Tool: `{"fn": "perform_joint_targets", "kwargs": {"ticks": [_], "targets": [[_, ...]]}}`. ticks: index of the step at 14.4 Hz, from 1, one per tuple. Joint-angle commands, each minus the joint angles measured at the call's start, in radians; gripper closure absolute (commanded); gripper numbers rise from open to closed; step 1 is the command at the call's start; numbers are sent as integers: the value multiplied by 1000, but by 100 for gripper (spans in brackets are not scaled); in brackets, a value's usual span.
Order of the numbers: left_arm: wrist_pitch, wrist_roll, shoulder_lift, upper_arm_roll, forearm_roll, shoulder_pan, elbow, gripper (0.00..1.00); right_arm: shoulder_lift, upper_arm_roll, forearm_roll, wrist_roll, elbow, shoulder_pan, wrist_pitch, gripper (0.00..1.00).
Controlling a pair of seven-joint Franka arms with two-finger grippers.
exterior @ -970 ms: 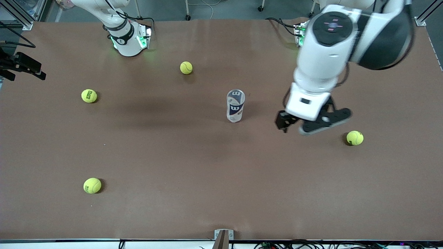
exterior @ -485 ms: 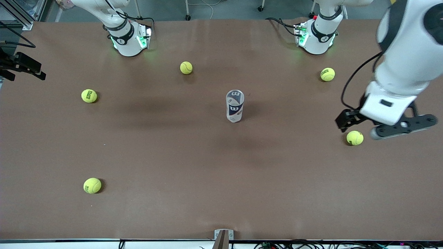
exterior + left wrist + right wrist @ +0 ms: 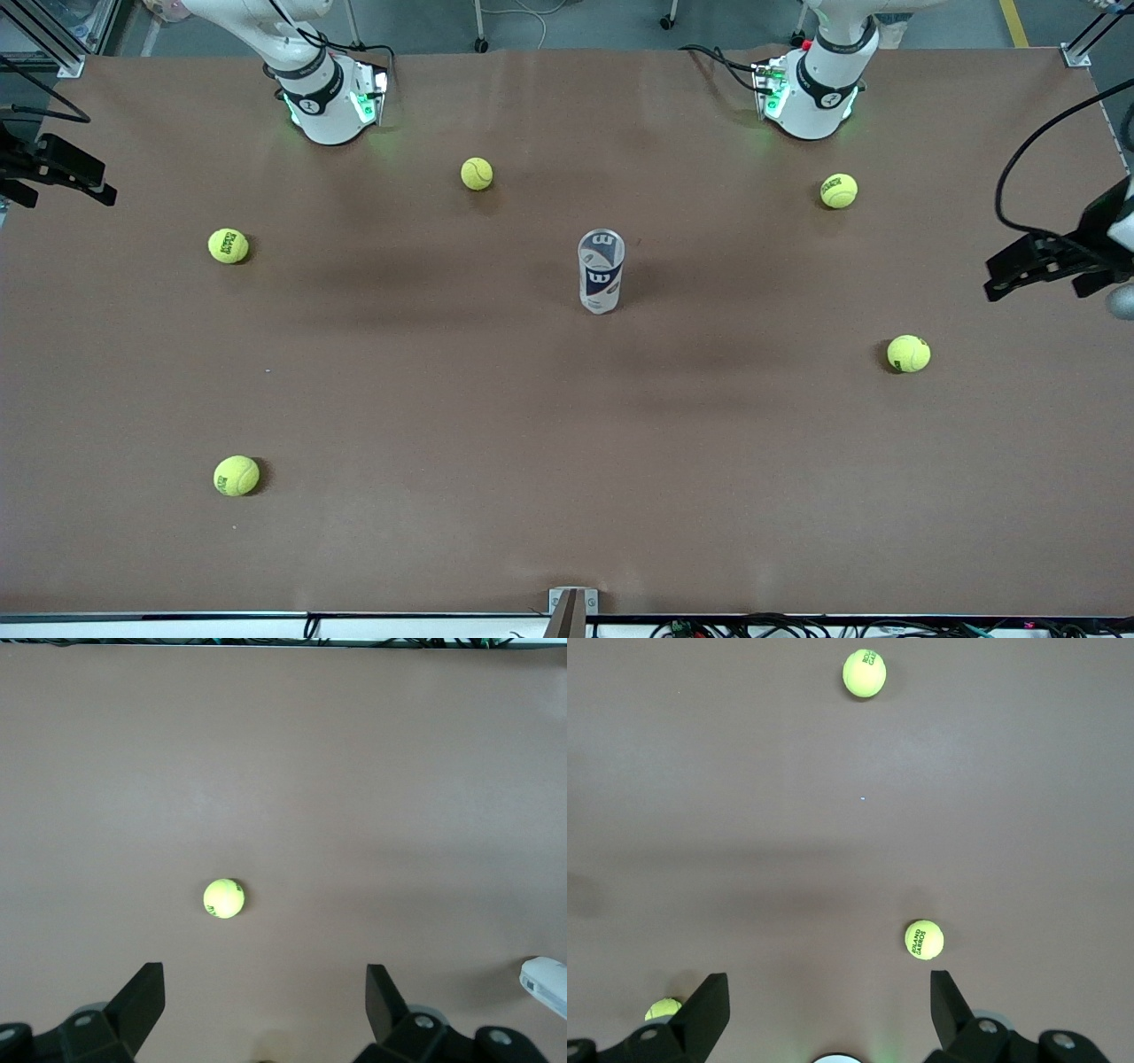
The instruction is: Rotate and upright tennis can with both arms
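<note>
The tennis can (image 3: 601,272) stands upright in the middle of the table, a clear tube with a white and dark blue "W" label. Nothing touches it. My left gripper (image 3: 1054,263) hangs open and empty over the table's edge at the left arm's end, well away from the can. In the left wrist view its fingers (image 3: 142,997) stand wide apart over bare table, and a white edge (image 3: 547,980) that looks like the can shows at the rim. My right gripper (image 3: 828,1010) is open and empty, high over the table near its own base; it shows at the left edge of the front view.
Several yellow-green tennis balls lie scattered: one (image 3: 908,353) near the left gripper, one (image 3: 838,190) by the left arm's base (image 3: 811,84), one (image 3: 477,174) by the right arm's base (image 3: 328,97), two (image 3: 228,245) (image 3: 236,475) toward the right arm's end.
My left arm has swung away from beside the can toward the left arm's end of the table, nearly out of the front view. The can has not moved.
</note>
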Motion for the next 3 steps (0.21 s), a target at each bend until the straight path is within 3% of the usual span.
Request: {"fn": "perform_joint_targets", "kwargs": {"ticks": [1,3], "targets": [[-6,0,-22,-9,-8,-6,-23,0,-31,-2,-1,-10,-32,-1,14,0],[-6,1,-22,-14,-10,-10,-21,0,-31,-2,-1,-10,-32,-1,14,0]]}}
